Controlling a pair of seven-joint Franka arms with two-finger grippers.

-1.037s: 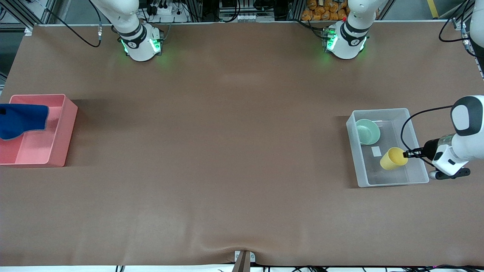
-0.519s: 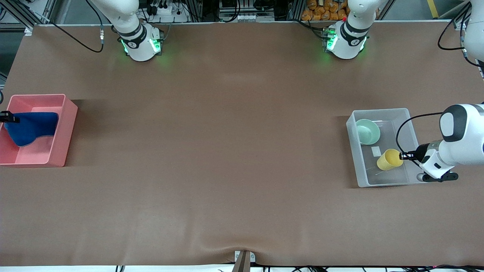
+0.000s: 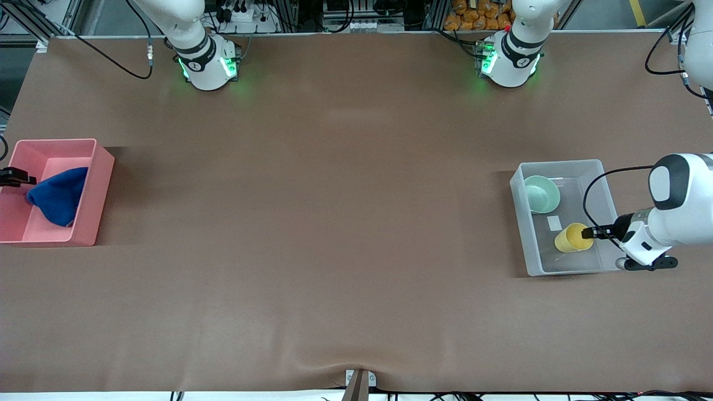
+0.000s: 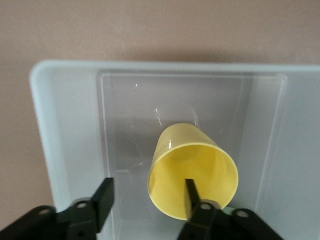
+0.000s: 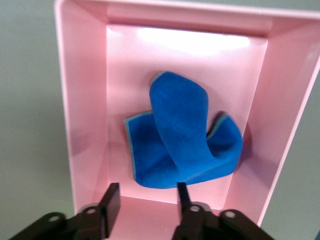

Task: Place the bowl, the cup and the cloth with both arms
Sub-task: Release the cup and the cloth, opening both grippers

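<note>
Brown covering ran unbroken across the surface [image 3: 345, 223] between the two bins, which sat well apart, so I had wide open room through the middle. At the right arm's end, the pink bin [image 3: 94, 189] [image 5: 80, 115] reached the picture's edge in the front view; at the left arm's end, the clear bin [image 3: 521, 223] [image 4: 65, 130] stood with bare covering on every side. I saw the cloth [image 3: 58, 195] [image 5: 182, 140] lying crumpled inside the pink bin, royal blue with a thin pale edging, one fold standing up and curling over the rest. The bowl [image 3: 541, 194], pale mint and glossy, rested in the clear bin at the end farther from the front camera. The cup [image 3: 569, 238] [image 4: 192, 170], plain yellow and tapered, was in the same bin nearer to that camera, tipped so that its open mouth faced my left wrist camera. My left tool [image 3: 591, 233] [image 4: 150, 197] was over the clear bin with its fingers spread apart, released; one finger reached into the cup's mouth and the other stood outside the cup, clear of its wall. My right tool [image 3: 16, 178] [image 5: 147, 197] hung over the pink bin, also released, its fingers parted with the cloth below them and not gripped.
</note>
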